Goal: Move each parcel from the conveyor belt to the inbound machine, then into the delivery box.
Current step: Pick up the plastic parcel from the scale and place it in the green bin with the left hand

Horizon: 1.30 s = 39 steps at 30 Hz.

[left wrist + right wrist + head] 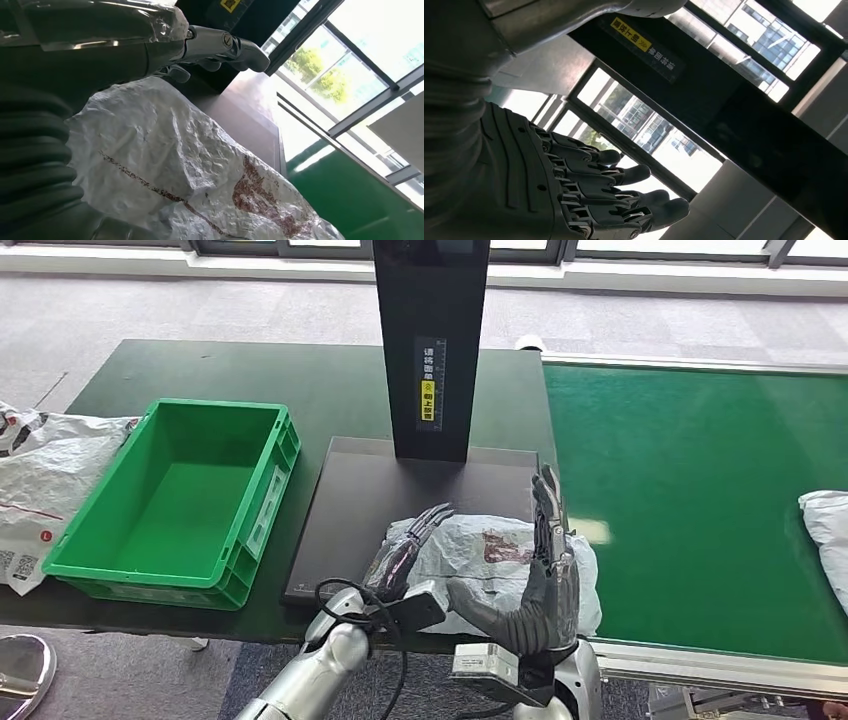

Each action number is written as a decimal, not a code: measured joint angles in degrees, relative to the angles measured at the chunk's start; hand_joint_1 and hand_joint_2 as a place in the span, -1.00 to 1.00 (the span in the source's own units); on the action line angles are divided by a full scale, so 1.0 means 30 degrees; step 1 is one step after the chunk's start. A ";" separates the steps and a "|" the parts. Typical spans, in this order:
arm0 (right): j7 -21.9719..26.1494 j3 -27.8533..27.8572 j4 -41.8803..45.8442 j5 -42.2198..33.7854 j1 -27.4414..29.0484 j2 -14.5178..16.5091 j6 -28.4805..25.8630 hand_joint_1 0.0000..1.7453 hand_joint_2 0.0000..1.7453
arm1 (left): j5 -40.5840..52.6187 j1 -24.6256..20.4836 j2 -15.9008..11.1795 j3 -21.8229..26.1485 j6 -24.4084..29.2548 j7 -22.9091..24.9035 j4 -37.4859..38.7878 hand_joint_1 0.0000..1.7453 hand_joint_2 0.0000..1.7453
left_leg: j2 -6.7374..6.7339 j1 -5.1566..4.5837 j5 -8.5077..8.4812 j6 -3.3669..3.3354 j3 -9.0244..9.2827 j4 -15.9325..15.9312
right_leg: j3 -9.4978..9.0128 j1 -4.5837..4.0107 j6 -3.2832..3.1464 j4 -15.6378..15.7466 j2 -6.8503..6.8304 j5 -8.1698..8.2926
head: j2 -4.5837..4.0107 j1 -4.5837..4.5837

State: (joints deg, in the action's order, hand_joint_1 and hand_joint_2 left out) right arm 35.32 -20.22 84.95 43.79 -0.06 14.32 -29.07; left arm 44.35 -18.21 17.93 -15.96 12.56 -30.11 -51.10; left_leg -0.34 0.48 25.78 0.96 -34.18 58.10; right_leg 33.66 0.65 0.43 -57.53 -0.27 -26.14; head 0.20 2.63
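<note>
- Crinkled white plastic parcel, soft and lumpy, smeared with reddish-brown print, lying on the near right corner of the inbound machine's flat matte-dark plate and spilling over its edge toward the conveyor belt.
- Left hand at the parcel's left end, dark jointed fingers stretched out straight over the film; in the left wrist view the wrinkled bag sits right against the hand, smooth grey fingers extended above it, no closed grip to be seen.
- Right hand at the parcel's right side, palm turned inward toward the bag, fingers pointing up and apart, thumb reaching low across the front; nothing clasped. In the right wrist view, ribbed dark fingers spread loose against bright window panes.
- Tall glossy black column rising from the back of the plate, narrow label with a yellow patch on its face.
- Green rigid plastic delivery box, rectangular, ribbed rim, standing left of the plate on the dark green table.
- More crumpled white bags piled beside the box at the far left.
- Smooth green belt off to the right, another white parcel at its far right edge.
</note>
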 joint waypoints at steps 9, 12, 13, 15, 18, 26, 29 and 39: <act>0.1076 -0.0732 0.0951 -0.0800 0.0240 -0.0222 0.1175 -1.00 1.00 | 0.2293 -0.2305 0.0514 -0.0536 0.2221 0.1446 0.4118 -1.00 1.00 | 0.0012 0.0000 0.0002 0.0000 -0.0011 0.0001 | 0.0002 0.0000 0.0000 0.0000 0.0003 -0.0002 | 0.0000 0.0000; 0.1196 -0.0870 0.1213 -0.0860 0.0408 -0.0239 0.1353 -1.00 1.00 | 0.3215 -0.3033 0.0830 -0.1027 0.2373 0.2133 0.5633 -1.00 1.00 | 0.0011 -0.0001 0.0004 -0.0001 -0.0011 0.0002 | 0.0002 0.0001 0.0000 0.0000 0.0007 -0.0002 | 0.0000 0.0004; 0.1227 -0.0878 0.1280 -0.0865 0.0454 -0.0244 0.1384 -1.00 1.00 | 0.3427 -0.3189 0.0907 -0.1253 0.2267 0.2374 0.6041 -1.00 1.00 | 0.0011 -0.0001 0.0005 -0.0002 -0.0011 0.0002 | 0.0002 0.0001 0.0001 0.0000 0.0008 -0.0002 | 0.0000 0.0004; 0.1298 -0.0882 0.1355 -0.0898 0.0571 -0.0257 0.1408 -1.00 1.00 | 0.3752 -0.3420 0.1027 -0.1774 0.1865 0.2887 0.6719 -1.00 1.00 | 0.0011 -0.0001 0.0005 -0.0003 -0.0011 0.0002 | -0.0001 0.0002 0.0001 0.0001 0.0006 -0.0003 | 0.0000 0.0002; 0.1492 -0.0882 0.1379 -0.1011 0.0736 -0.0293 0.1499 -1.00 1.00 | 0.4416 -0.3713 0.1138 -0.2625 0.0866 0.3656 0.7619 -0.99 1.00 | 0.0016 -0.0001 0.0007 -0.0004 -0.0004 0.0001 | -0.0020 0.0001 0.0003 0.0001 -0.0004 -0.0005 | 0.0000 -0.0002; 0.1435 -0.0882 0.1732 -0.0830 0.0929 -0.0313 0.1889 -1.00 1.00 | 0.6689 -0.3983 0.1146 -0.4510 0.0786 0.4410 0.8969 1.00 1.00 | 0.0025 0.0000 0.0017 -0.0011 0.0060 -0.0003 | -0.0100 0.0001 0.0010 0.0003 -0.0036 -0.0026 | 0.0000 0.0000; 0.1463 -0.0882 0.1884 -0.0712 0.1178 -0.0330 0.1776 -1.00 1.00 | 0.7020 -0.3975 0.1140 -0.4776 0.1350 0.4490 0.9069 1.00 1.00 | 0.0034 0.0000 0.0019 -0.0017 0.0079 -0.0003 | -0.0129 0.0001 0.0010 0.0005 -0.0060 -0.0031 | 0.0000 -0.0002; 0.1599 -0.0882 0.2148 -0.0667 0.1394 -0.0388 0.1683 -1.00 1.00 | 0.7089 -0.3934 0.1131 -0.5064 0.2665 0.4506 0.9062 1.00 1.00 | 0.0025 -0.0001 0.0006 -0.0016 0.0161 -0.0002 | -0.0206 0.0000 0.0010 0.0011 -0.0060 -0.0009 | -0.0002 0.0000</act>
State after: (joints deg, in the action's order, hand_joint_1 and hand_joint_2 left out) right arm 40.11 -22.86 91.39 41.79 4.13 13.15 -24.02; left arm 65.61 -30.01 21.33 -31.15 20.55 -16.59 -23.91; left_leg -0.27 0.48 25.79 0.91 -33.70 58.09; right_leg 33.04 0.65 0.46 -57.50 -0.45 -26.17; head 0.19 2.63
